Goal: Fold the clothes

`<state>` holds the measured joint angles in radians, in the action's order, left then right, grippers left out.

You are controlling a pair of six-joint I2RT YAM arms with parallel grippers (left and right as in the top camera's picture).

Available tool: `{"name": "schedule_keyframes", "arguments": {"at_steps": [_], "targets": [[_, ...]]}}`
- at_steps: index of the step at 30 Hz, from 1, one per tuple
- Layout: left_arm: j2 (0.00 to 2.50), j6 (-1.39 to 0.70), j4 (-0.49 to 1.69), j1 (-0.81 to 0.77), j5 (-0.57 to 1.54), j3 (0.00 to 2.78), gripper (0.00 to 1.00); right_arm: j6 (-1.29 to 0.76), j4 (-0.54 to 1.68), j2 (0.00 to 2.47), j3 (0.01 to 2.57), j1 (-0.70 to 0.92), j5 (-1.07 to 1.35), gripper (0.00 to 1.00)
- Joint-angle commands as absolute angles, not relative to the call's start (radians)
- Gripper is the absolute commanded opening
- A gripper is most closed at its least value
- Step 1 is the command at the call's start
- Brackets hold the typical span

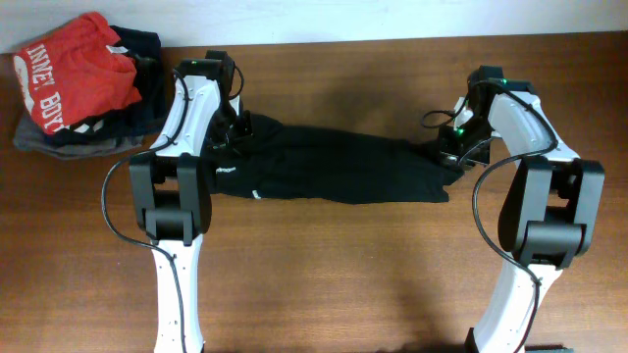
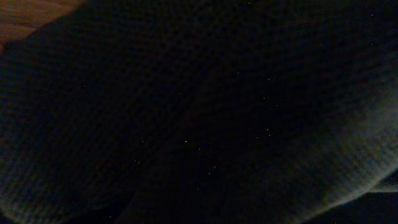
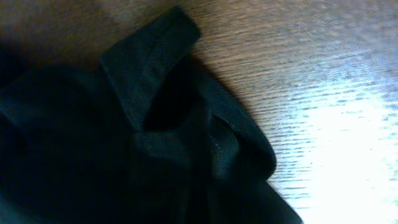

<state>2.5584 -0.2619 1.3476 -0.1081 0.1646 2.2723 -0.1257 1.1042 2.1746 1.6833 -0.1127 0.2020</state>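
A black garment [image 1: 334,167] lies stretched in a long band across the middle of the wooden table. My left gripper [image 1: 234,137] is down on its upper left end. My right gripper [image 1: 447,152] is at its narrowed right end. The cloth is drawn between the two, the left shut on it and the right still closing. The left wrist view is filled with the dark cloth [image 2: 199,112] and shows no fingers. The right wrist view shows a folded hem of the garment [image 3: 149,74] on the wood, with the fingers hidden.
A pile of clothes sits at the far left corner: a red printed shirt [image 1: 74,74] on top, dark navy pieces [image 1: 142,59] beside it and grey cloth [image 1: 34,137] under it. Bare wooden table [image 1: 343,265] lies in front of the garment.
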Motion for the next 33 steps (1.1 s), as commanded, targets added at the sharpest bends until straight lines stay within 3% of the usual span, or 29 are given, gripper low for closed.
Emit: {"name": "schedule_keyframes", "arguments": {"at_steps": [1, 6, 15, 25, 33], "targets": [[2.583, -0.276, 1.348, -0.091, 0.103, 2.269, 0.01, -0.116, 1.114, 2.179, 1.678, -0.119, 0.223, 0.04], [2.583, -0.276, 1.359, -0.078, 0.054, 2.269, 0.01, -0.157, 1.192, 2.177, 1.711, -0.119, 0.073, 0.04], [2.583, -0.295, 1.383, -0.019, 0.029, 2.269, 0.01, -0.158, 1.429, 2.166, 1.818, -0.118, 0.070, 0.04], [2.582, -0.295, 1.423, -0.010, 0.029, 2.314, 0.01, -0.252, 1.423, 2.166, 1.826, -0.118, -0.011, 0.04], [2.582, -0.295, 1.446, -0.010, 0.029, 2.359, 0.01, -0.172, 1.439, 2.166, 1.826, -0.105, 0.129, 0.17]]}}
